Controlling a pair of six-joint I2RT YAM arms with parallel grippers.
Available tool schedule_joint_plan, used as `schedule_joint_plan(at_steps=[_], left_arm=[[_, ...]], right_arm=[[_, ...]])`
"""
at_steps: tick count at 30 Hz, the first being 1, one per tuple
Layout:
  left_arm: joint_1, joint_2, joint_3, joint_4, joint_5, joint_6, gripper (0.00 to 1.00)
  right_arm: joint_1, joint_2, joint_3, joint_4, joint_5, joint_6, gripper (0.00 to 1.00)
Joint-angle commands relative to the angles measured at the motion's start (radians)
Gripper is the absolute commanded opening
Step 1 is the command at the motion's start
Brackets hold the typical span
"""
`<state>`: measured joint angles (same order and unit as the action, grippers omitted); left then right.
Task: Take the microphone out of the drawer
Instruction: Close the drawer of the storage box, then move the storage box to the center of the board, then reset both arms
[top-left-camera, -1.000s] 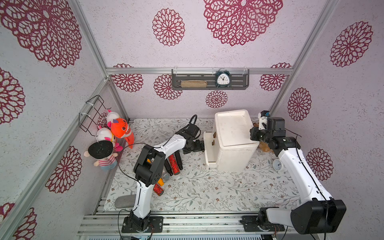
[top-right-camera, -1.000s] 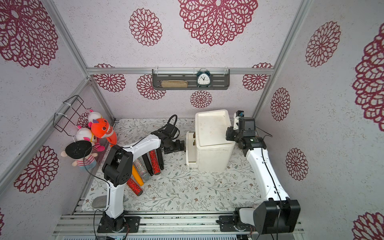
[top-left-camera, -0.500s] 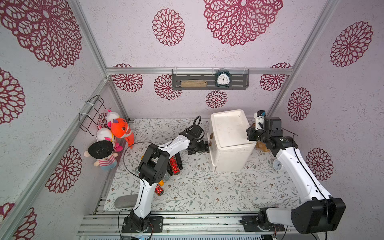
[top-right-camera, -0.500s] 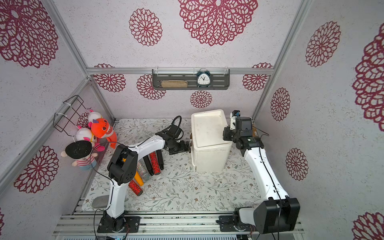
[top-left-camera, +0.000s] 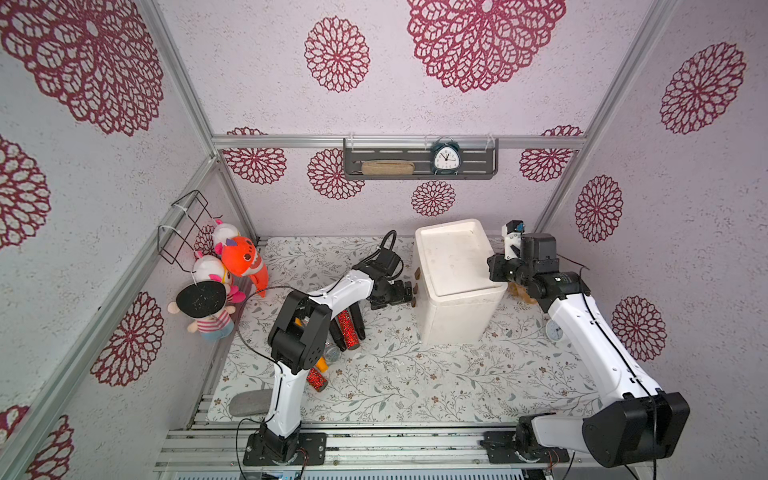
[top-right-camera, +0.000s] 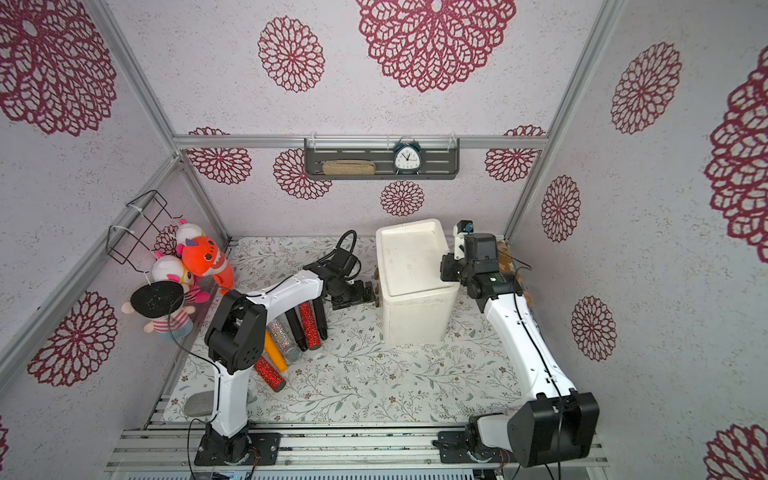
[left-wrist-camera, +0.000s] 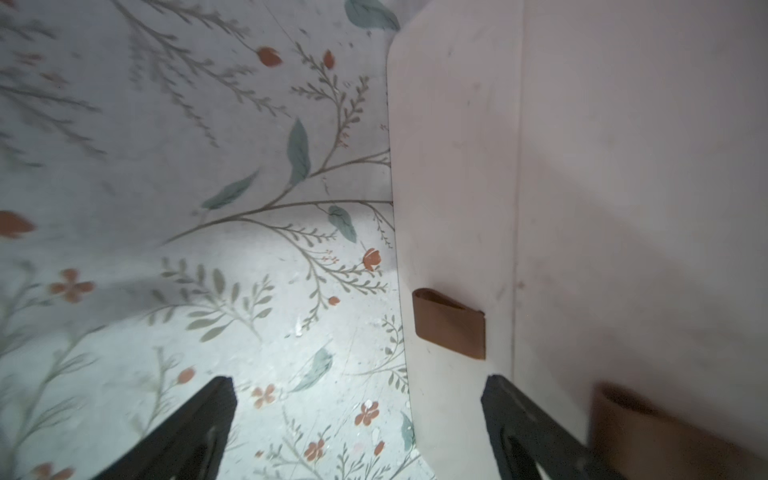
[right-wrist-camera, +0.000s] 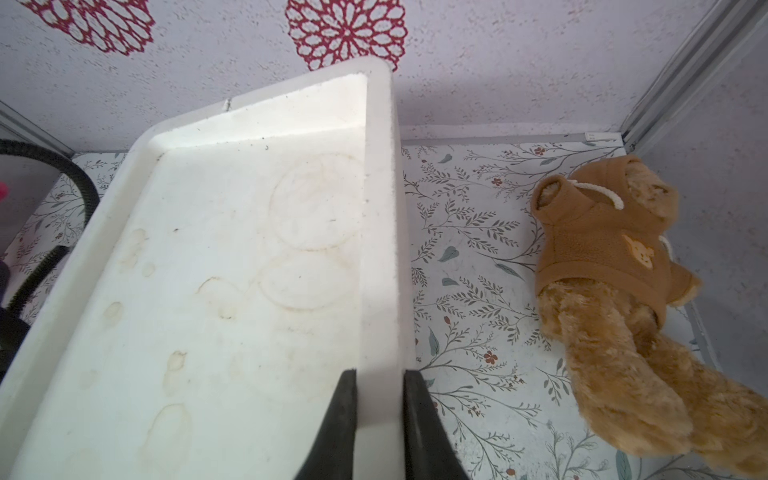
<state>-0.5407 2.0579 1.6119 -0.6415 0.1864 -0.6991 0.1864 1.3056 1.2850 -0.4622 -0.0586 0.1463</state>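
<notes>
Beside drawer unit (left-wrist-camera: 623, 166), left fingers (left-wrist-camera: 187, 432) spread; right wrist alone shows right fingers (right-wrist-camera: 340, 424) pinching rim (right-wrist-camera: 380, 249).

drawer (left-wrist-camera: 453, 187) pushed in, left gripper (top-left-camera: 409, 292) nearer

Microphones (top-left-camera: 348, 330) partly hidden under left arm (top-left-camera: 345, 287), inside of drawer unit (top-left-camera: 457, 274) unseen — teddy bear (right-wrist-camera: 602, 257) cropped at edge

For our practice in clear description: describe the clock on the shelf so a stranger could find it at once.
On the back wall a grey shelf hangs. The clock stands upright toward its right end. Its dark teal case and round white dial set it apart from the flat tan pouch lying to its left.
</notes>
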Motion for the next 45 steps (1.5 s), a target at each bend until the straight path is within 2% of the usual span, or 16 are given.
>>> schedule_joint_plan(at_steps=[1, 7, 13, 19, 23, 28, 29, 34, 39, 45], left_arm=[[0.066, -0.141, -0.011, -0.062, -0.064, 0.035, 0.97], [0.138, -0.247, -0.033, -0.106, -0.101, 0.068, 0.97], [0.196, -0.31, -0.033, -0.128, -0.124, 0.095, 0.97], [0.26, -0.341, -0.035, -0.143, -0.124, 0.118, 0.97], [0.302, -0.357, -0.035, -0.145, -0.12, 0.14, 0.97], [0.352, -0.376, -0.037, -0.152, -0.115, 0.166, 0.97], [0.361, -0.378, -0.038, -0.152, -0.111, 0.171, 0.97], [0.405, -0.393, -0.043, -0.155, -0.088, 0.195, 0.97], [0.425, -0.41, -0.056, -0.139, -0.056, 0.224, 0.97], [0.439, -0.421, -0.081, -0.119, -0.064, 0.245, 0.97]], right_arm=[[0.027, -0.028, 0.056, 0.124, -0.158, 0.002, 0.0], [0.074, -0.028, 0.065, 0.122, -0.226, -0.045, 0.0], [0.141, -0.026, 0.091, 0.097, -0.192, -0.064, 0.0], [0.161, -0.032, 0.115, 0.088, -0.179, -0.05, 0.0], [0.162, -0.03, 0.157, 0.094, -0.189, -0.046, 0.27], [0.155, 0.015, 0.301, 0.06, -0.164, -0.063, 0.64], [0.148, 0.029, 0.333, 0.049, -0.161, -0.065, 0.69], [0.033, 0.108, 0.473, 0.015, -0.209, -0.019, 0.99], [-0.068, 0.145, 0.473, 0.017, -0.211, -0.014, 0.99], [-0.129, 0.11, 0.299, 0.086, -0.134, -0.058, 0.99]])
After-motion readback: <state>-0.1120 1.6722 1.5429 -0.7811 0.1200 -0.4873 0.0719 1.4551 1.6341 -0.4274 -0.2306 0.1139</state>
